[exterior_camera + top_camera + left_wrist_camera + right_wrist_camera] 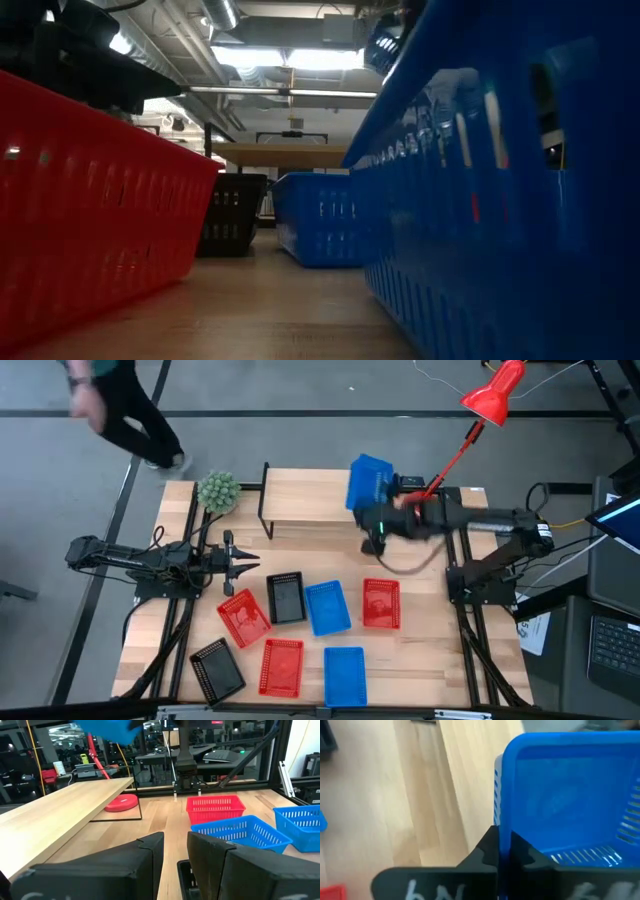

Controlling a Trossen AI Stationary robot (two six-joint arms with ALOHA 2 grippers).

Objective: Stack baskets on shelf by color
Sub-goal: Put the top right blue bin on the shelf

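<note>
The right gripper (503,851) is clamped on the rim of a blue basket (368,482), holding it tilted over the shelf (305,497) at its right end, apparently clear of the plank. The left gripper (251,563) waits beside the red basket (243,616), fingers apart.

We are noting a red desk lamp (495,392) with a cone shade leaning in over the far right corner of the light wooden tabletop (430,650); its round red base (121,802) is sitting on the table. A small green spiky ball plant (218,490) is resting at the far left corner. A person in dark trousers (125,410) is walking on the grey floor beyond.
</note>
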